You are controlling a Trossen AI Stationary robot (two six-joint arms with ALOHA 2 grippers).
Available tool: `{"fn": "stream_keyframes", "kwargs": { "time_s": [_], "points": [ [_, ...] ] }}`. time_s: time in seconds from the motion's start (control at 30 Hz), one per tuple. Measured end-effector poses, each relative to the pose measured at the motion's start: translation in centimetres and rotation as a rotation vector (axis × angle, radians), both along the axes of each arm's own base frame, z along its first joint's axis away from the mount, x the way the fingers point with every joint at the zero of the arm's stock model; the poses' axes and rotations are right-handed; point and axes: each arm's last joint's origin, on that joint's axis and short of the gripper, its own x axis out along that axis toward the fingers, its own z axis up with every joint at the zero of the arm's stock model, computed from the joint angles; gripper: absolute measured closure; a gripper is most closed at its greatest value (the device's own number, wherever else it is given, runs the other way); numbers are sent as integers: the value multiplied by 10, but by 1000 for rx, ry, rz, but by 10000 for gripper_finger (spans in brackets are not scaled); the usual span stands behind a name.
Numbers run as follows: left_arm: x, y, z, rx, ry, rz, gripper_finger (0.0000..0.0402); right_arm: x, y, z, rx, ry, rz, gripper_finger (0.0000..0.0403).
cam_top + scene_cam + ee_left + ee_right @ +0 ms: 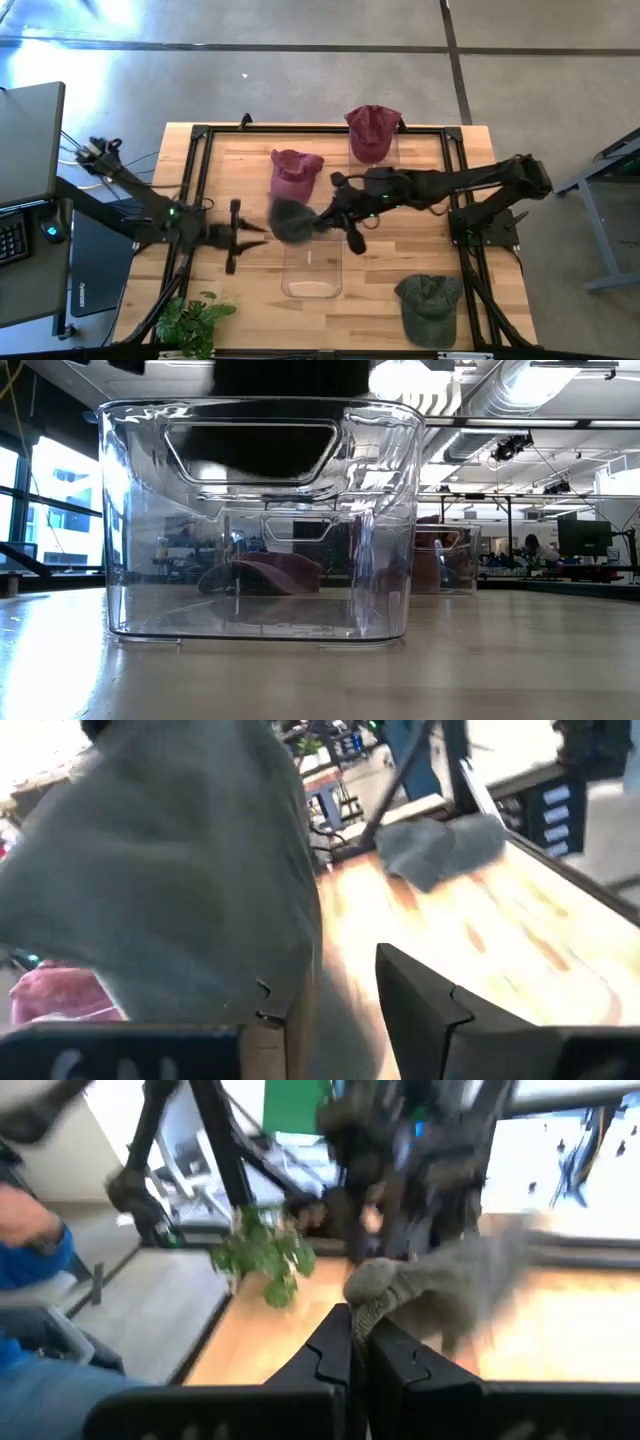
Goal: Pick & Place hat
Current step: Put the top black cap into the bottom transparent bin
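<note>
A grey hat (290,220) hangs in the air above the table's middle, just past the far end of a clear plastic bin (312,265). My right gripper (322,222) reaches in from the table's right and is shut on the grey hat (450,1290). My left gripper (255,233) is open and points right, just short of the hat's left side. In the left wrist view the grey hat (180,870) fills the space before that gripper (340,1000); I cannot tell whether they touch. In the low view a dark shape (290,375) hangs over the bin (265,520). My right gripper pinches a bunched edge of the grey hat (365,1302) between its two shut fingers (330,1350). It comes level from the table's right. The hat is lifted clear of the table and sags slack beyond the fingertips.
A maroon hat (295,172) lies on the table behind the grey one. Another maroon hat (372,125) sits on a clear bin (372,152) at the far edge. A green hat (430,300) lies near right, a potted plant (190,320) near left.
</note>
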Motion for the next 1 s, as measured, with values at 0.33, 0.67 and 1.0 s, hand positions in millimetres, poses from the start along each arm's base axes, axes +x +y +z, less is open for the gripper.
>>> {"fn": "stream_keyframes", "kwargs": {
  "time_s": [0.33, 0.67, 1.0],
  "points": [
    [5, -63, -32, 90, 6, -56, 344, -4, 3, 1, -41, 9, -47, 396],
    [21, -79, -55, 136, 16, 46, 358, 17, -6, -32, -321, 63, 64, 394],
    [35, -73, -51, 91, 19, 50, 358, 16, 20, -50, -857, -45, 444, 399]
  ]
}}
